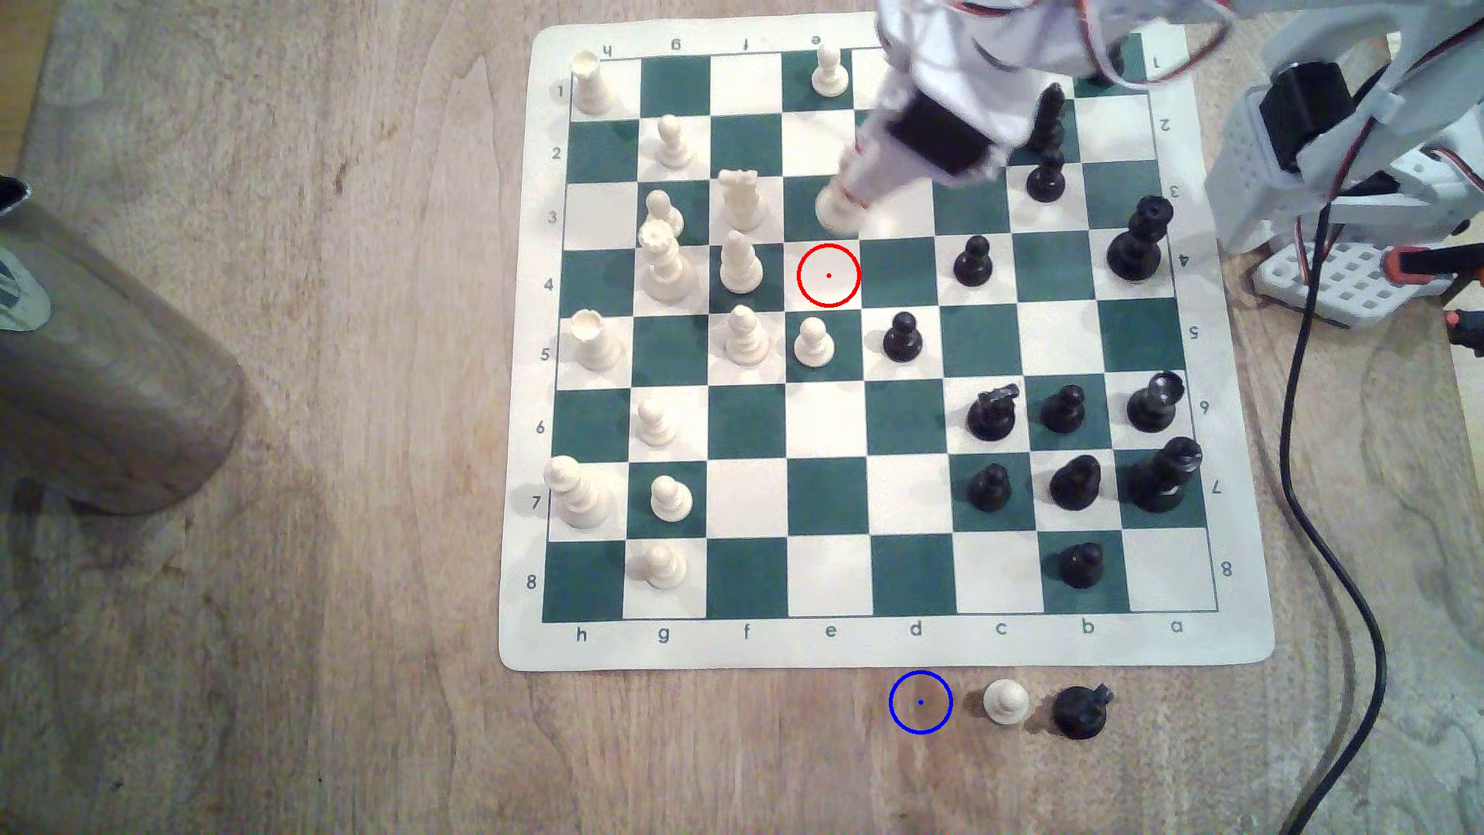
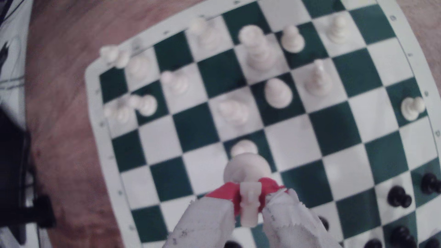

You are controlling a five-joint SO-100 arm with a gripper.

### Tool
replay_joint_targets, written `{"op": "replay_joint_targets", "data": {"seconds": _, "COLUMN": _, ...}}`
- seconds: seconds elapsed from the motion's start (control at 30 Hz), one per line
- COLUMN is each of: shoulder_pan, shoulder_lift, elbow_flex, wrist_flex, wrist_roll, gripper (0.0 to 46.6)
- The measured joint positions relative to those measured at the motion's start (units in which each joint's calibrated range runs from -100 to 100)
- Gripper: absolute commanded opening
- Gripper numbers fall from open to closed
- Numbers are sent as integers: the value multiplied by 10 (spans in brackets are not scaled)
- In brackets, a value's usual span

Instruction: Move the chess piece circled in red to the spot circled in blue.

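Knight [image 2: 248,205], cream-white, sits pinched between the gripper [image 2: 249,206] and its red-tipped fingers [image 2: 223,193], low centre of the wrist view, apparently lifted well clear of the board, though blur hides the base. In the exterior view it hangs at upper centre above the empty red ring [image 1: 828,275]; the blue-ringed spot [image 1: 920,702] lies far down the frame, off the chessboard [image 1: 883,642], beside a cream pawn [image 1: 1004,702].
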Motion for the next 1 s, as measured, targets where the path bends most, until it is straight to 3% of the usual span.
{"op": "replay_joint_targets", "data": {"seconds": 0.17, "shoulder_pan": -80, "shoulder_lift": 34, "elbow_flex": -60, "wrist_flex": 14, "wrist_roll": 1, "gripper": 2}}
{"op": "replay_joint_targets", "data": {"seconds": 0.53, "shoulder_pan": -222, "shoulder_lift": 250, "elbow_flex": -241, "wrist_flex": 39, "wrist_roll": 5, "gripper": 2}}
{"op": "replay_joint_targets", "data": {"seconds": 0.7, "shoulder_pan": -268, "shoulder_lift": 289, "elbow_flex": -243, "wrist_flex": 28, "wrist_roll": 8, "gripper": 2}}
{"op": "replay_joint_targets", "data": {"seconds": 1.0, "shoulder_pan": -289, "shoulder_lift": 360, "elbow_flex": -265, "wrist_flex": -20, "wrist_roll": 15, "gripper": 2}}
